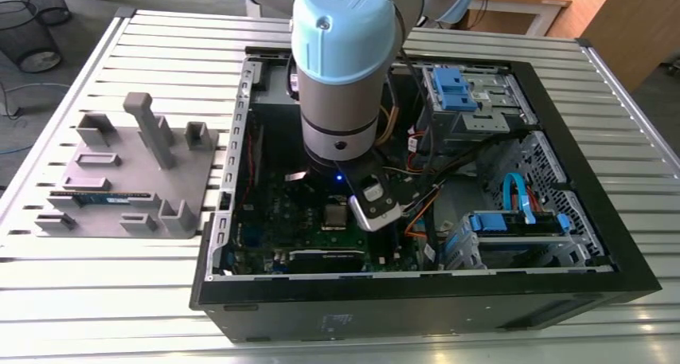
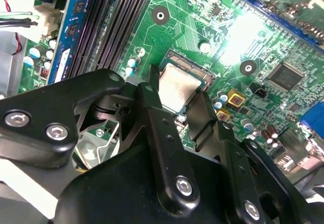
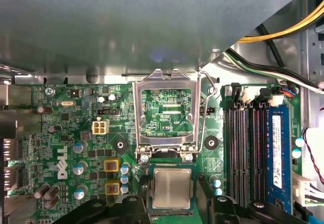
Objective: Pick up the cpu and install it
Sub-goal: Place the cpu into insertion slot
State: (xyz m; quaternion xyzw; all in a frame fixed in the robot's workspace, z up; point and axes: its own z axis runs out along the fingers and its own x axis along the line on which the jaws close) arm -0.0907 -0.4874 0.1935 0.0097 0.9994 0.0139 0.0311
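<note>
The cpu point(image 2: 178, 84), a small square chip with a silvery-grey top, sits at the motherboard socket inside the open computer case point(image 1: 595, 244). My gripper point(image 2: 177, 96) straddles it, one black finger point(image 2: 152, 102) on one side and the other finger point(image 2: 202, 115) on the opposite side, part open and not shut on the chip. In the first wrist view the cpu point(image 3: 172, 187) lies squarely over the socket, just below the hinged metal socket frame point(image 3: 167, 107), which stands flipped open. In the exterior view the cpu point(image 1: 336, 215) shows as a small pale square under the wrist.
A grey holder point(image 1: 159, 173) with upright posts stands at the exterior view's left, a long memory stick point(image 1: 101, 197) lying in it. Memory slots point(image 3: 243, 148) run beside the socket. Loose cables point(image 3: 273, 72) and blue drive bays point(image 1: 451, 89) crowd the case.
</note>
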